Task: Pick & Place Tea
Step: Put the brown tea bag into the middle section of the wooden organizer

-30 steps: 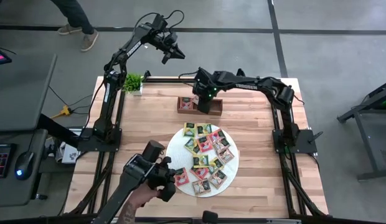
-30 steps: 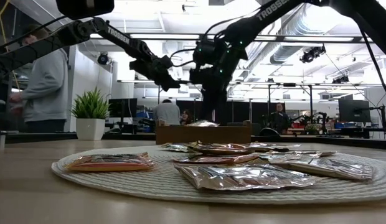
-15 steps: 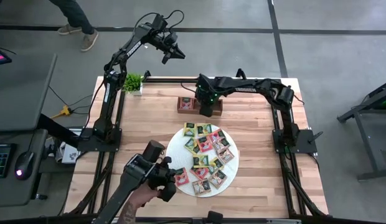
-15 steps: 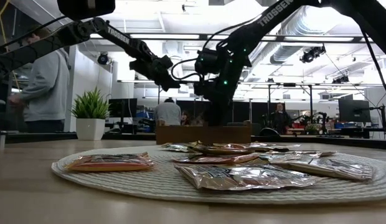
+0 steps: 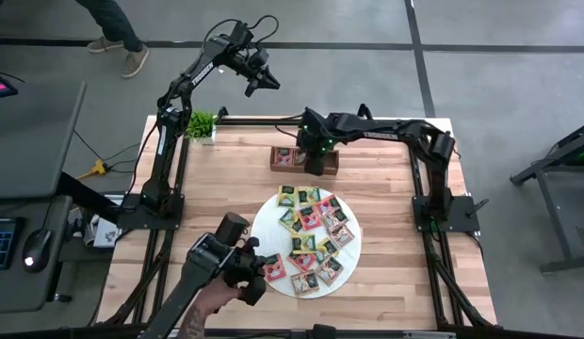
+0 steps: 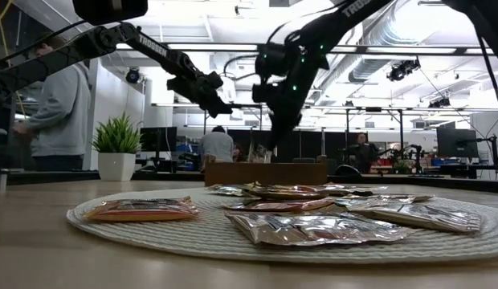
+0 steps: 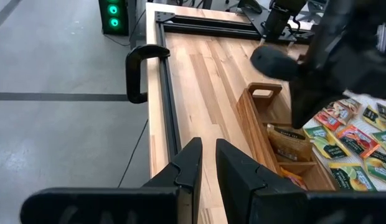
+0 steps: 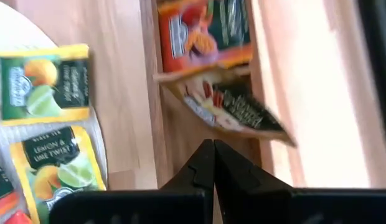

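While my right end effector (image 5: pixel 314 162) hangs clenched on a tea packet over the wooden tray (image 5: pixel 276 162), only a few packets (image 8: pixel 208 32) lie inside it; most tea (image 5: pixel 311 234) waits on the white mat (image 5: pixel 264 218). My left end effector (image 5: pixel 270 83) idles aloft beyond the desk's (image 5: pixel 386 202) far edge, nearly closed, holding nothing.

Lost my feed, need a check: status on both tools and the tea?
Right tool shut on a tea packet, over wooden tray. Left tool parked high beyond table's far edge. Tea packets on white mat, some already in tray. Nothing blocking.
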Action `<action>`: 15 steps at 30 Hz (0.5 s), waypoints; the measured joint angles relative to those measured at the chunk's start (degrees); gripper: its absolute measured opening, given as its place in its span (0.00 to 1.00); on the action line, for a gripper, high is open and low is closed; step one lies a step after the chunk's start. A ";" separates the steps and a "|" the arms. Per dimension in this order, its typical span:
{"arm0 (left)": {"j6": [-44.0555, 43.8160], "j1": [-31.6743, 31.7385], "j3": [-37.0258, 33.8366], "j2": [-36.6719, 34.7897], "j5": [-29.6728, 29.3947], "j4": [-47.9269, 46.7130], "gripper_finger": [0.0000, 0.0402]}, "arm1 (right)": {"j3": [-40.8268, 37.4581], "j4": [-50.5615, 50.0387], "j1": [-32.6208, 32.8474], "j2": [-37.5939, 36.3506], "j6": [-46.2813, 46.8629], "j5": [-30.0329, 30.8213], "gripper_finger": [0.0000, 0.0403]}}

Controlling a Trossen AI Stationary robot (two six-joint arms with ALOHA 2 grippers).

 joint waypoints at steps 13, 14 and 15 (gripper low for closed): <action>0.00 0.00 0.00 0.00 0.04 -0.05 0.11 | 0.01 6.37 -0.83 -1.13 -8.67 -1.63 0.00; 0.00 0.00 0.00 0.00 0.04 -0.11 0.11 | 0.01 6.37 -0.92 -1.13 -8.88 -1.68 0.00; 0.00 0.00 0.00 0.00 0.07 -0.18 0.11 | 0.01 6.48 -0.96 -1.13 -8.89 -1.62 0.00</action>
